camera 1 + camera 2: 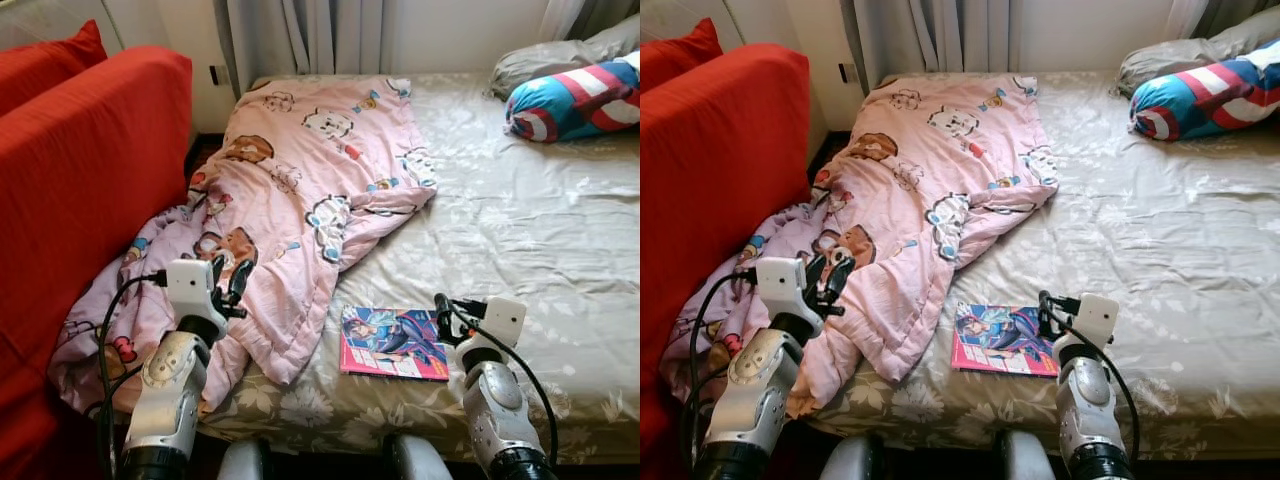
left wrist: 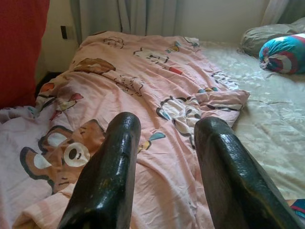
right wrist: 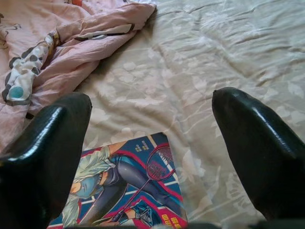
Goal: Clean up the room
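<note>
Both silver arms reached forward from the bottom edge of the head view, the left arm rising from about 7 o'clock and the right arm from about 5 o'clock, each with a black cable looping along it. The left hand (image 1: pixel 228 283) pointed toward 1 o'clock, its two black fingers (image 2: pixel 107 176) spread apart with nothing between them. The right hand (image 1: pixel 442 318) sat lower and aimed toward 11 o'clock, its fingers (image 3: pixel 259 148) likewise parted wide and empty.

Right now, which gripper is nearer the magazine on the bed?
Right. The right gripper hovers at the magazine's far right corner; the left gripper is off over the pink blanket.
</note>
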### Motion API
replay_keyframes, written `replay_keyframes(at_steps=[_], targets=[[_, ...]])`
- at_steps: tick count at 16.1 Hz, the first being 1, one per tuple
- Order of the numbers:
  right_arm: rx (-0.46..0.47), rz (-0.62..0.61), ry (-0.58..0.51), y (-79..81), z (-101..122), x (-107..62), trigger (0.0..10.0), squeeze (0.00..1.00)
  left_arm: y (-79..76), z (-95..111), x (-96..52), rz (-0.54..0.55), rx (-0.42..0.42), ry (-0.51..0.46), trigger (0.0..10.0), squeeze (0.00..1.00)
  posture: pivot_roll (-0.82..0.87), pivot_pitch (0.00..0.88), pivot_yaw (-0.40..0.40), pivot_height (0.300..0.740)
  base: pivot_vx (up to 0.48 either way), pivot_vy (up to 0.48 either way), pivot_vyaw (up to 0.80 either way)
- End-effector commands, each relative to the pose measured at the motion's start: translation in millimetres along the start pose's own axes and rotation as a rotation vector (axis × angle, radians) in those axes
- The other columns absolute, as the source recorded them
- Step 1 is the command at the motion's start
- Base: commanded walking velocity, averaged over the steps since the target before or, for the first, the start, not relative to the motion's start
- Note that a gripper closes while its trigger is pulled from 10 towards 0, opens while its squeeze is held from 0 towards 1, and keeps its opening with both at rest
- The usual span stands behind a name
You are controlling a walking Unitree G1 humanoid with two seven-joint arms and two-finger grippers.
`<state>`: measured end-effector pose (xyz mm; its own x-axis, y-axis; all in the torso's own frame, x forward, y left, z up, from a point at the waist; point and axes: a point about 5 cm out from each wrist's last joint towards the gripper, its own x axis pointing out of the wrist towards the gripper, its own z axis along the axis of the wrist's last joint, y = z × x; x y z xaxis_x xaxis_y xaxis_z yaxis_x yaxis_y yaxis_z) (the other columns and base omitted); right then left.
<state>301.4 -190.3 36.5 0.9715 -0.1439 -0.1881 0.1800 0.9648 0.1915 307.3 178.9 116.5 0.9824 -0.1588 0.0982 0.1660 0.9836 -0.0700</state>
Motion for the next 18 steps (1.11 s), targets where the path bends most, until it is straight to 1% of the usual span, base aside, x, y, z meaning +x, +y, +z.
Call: replay_keyframes(at_steps=[1,2,3,4,5,7,9,10,11,12,13,14,15,16,18], targets=[[0.011,-0.025,0.023,-4.3,-10,-5.8,10.0,0.00,8.1,-1,-1.3,0.022,0.017,0.003,10.0,0.00,-0.02,0.127,0.035,0.591,0.000,0.000,0.00],[0.007,-0.068,0.055,-8.6,-14,-5.7,10.0,0.00,13.6,-1,-2.7,0.038,0.025,0.004,10.0,0.00,-0.01,0.137,0.039,0.591,0.000,0.000,0.00],[0.070,-0.100,0.051,-10.6,-12,-3.0,10.0,0.00,16.9,-1,-3.3,0.045,0.031,0.005,10.0,0.00,-0.01,0.143,0.042,0.591,0.000,0.000,0.00],[0.100,-0.113,0.038,-10.3,-6,1.4,10.0,0.00,18.8,-1,-4.0,0.046,0.034,0.006,10.0,0.00,0.00,0.144,0.043,0.591,0.000,0.000,0.00],[0.083,-0.096,0.027,-7.2,-2,4.2,10.0,0.00,18.5,0,-3.7,0.044,0.034,0.006,10.0,0.00,0.00,0.147,0.045,0.591,0.000,0.000,0.00],[0.009,-0.038,-0.006,1.4,7,9.5,10.0,0.00,16.2,-3,-4.1,0.038,0.030,0.008,10.0,0.00,0.00,0.146,0.047,0.591,0.000,0.000,0.00],[-0.011,-0.017,-0.026,3.8,11,11.7,10.0,0.00,16.5,-8,-8.8,0.040,0.026,0.021,10.0,0.00,0.00,0.149,0.049,0.591,0.000,0.000,0.00],[-0.021,-0.020,-0.027,1.9,12,12.3,10.0,0.00,17.1,-14,-17.1,0.042,0.025,0.042,10.0,0.00,0.00,0.154,0.051,0.591,0.000,0.000,0.00],[-0.020,-0.027,-0.024,1.0,11,12.4,10.0,0.00,16.4,-15,-20.2,0.037,0.029,0.049,10.0,0.00,0.00,0.154,0.051,0.591,0.000,0.000,0.00],[-0.018,-0.030,-0.019,1.3,10,12.3,10.0,0.00,17.9,-17,-29.7,0.045,0.032,0.057,10.0,0.00,0.01,0.160,0.053,0.591,0.000,0.000,0.00],[-0.018,-0.030,-0.019,1.5,10,12.2,10.0,0.00,18.6,-17,-32.3,0.049,0.032,0.058,10.0,0.00,0.02,0.166,0.051,0.591,0.000,0.000,0.00],[-0.024,-0.012,-0.026,7.2,11,12.9,10.0,0.00,24.5,-18,-46.3,0.071,0.041,0.059,10.0,0.00,0.02,0.168,0.042,0.591,0.000,0.000,0.00],[-0.029,-0.004,-0.029,9.2,11,13.3,10.0,0.00,26.2,-18,-49.7,0.079,0.044,0.057,10.0,0.00,0.02,0.168,0.042,0.591,0.000,0.000,0.00],[-0.054,0.025,-0.033,13.6,12,14.3,10.0,0.00,29.9,-16,-57.2,0.095,0.047,0.052,10.0,0.00,0.03,0.167,0.031,0.591,0.000,0.000,0.00],[-0.054,0.028,-0.028,13.5,12,14.5,10.0,0.00,28.8,-14,-61.1,0.095,0.051,0.056,10.0,0.00,0.03,0.168,0.026,0.591,0.000,0.000,0.00]])
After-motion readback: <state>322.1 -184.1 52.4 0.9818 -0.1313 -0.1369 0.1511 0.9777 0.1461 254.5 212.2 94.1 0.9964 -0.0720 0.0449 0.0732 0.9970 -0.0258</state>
